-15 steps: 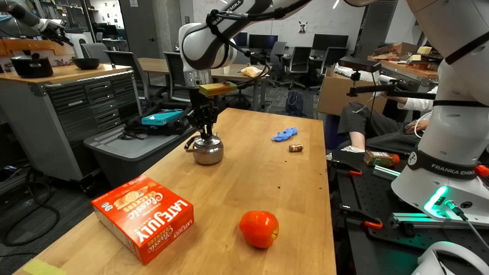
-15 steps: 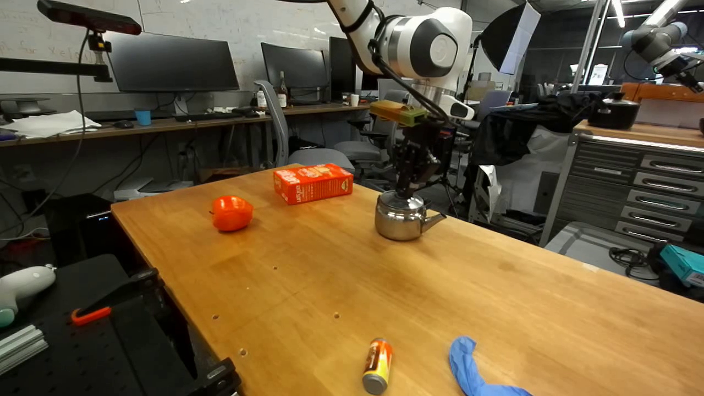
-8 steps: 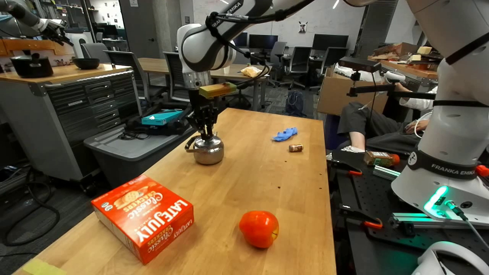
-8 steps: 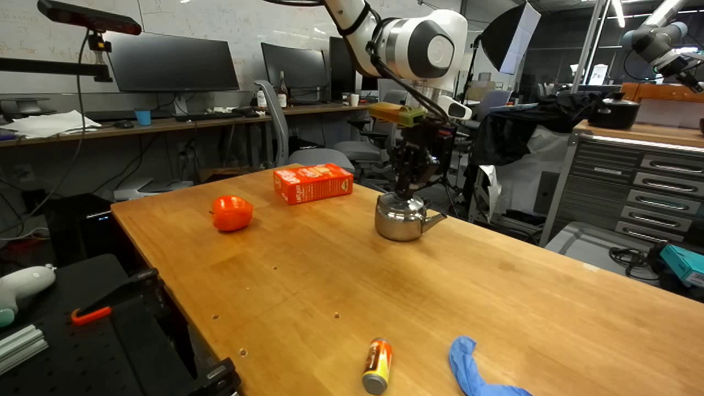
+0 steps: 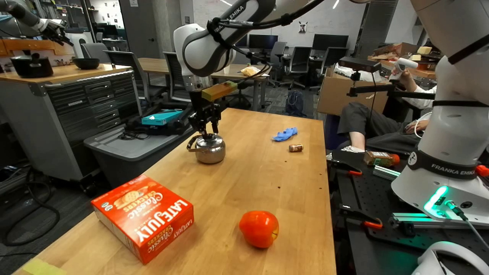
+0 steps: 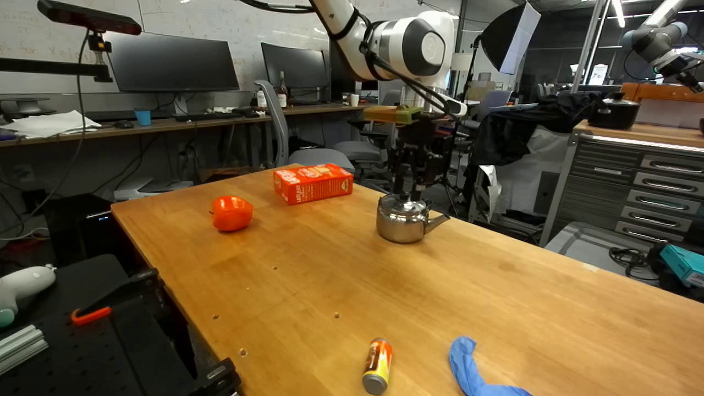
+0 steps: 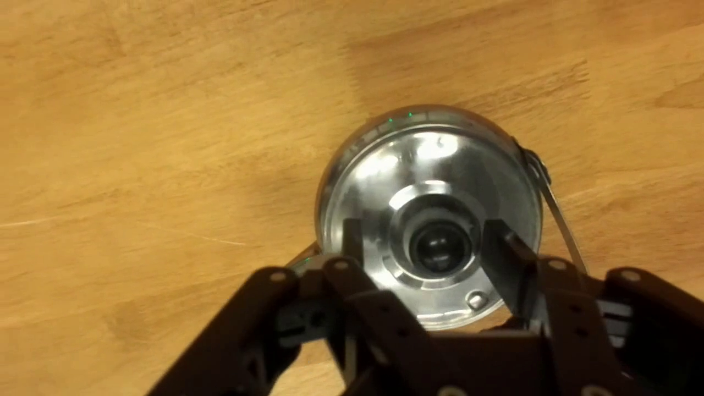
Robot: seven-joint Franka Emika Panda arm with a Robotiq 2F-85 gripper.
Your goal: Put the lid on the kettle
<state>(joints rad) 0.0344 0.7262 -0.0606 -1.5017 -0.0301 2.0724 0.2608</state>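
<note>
The kettle, a small shiny silver pot, stands upright on the table in both exterior views (image 5: 211, 153) (image 6: 400, 227). The lid, a silvery domed disc with a black knob, sits on top of the kettle and looks level; it shows in the wrist view (image 7: 423, 190) and in an exterior view (image 6: 405, 205). My gripper (image 5: 211, 134) is open just above the lid. In the wrist view the fingers (image 7: 422, 231) stand apart on both sides of the knob (image 7: 441, 247), with visible gaps. The kettle's spout is mostly hidden behind a finger there.
A red cracker box (image 5: 147, 215) and an orange-red pepper-like fruit (image 5: 259, 229) lie on the wooden table (image 5: 263, 172). A small can (image 6: 378, 366) and a blue glove (image 6: 478, 374) lie at another part. The kettle stands near a long table edge.
My gripper's fingers, together over the lid before, have opened apart, and the black knob now shows between them. The wrist has tilted slightly. The kettle has shifted very slightly.
</note>
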